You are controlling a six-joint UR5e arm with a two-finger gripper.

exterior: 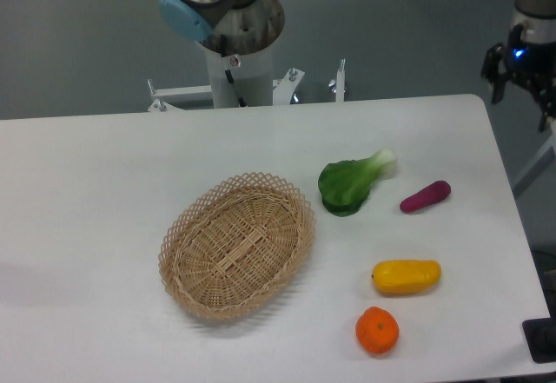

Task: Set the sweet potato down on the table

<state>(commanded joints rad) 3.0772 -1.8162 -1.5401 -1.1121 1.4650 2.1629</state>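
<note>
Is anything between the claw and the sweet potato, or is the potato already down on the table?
Nothing visible stands between them. The claw hangs off the table's far right edge. The sweet potato already lies on the table, apart from the bok choy and yellow pepper.

Robot lab — arm base, white table

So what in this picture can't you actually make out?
- The claw: it sits at the right edge of the camera view, dark and partly cut off, so open or shut is unclear.
- The arm: the top edge crops it above its base.
- The underside of the sweet potato, lying on the table: hidden by the potato itself.
- A dark object at the bottom right corner: cut off, unidentifiable.
</note>
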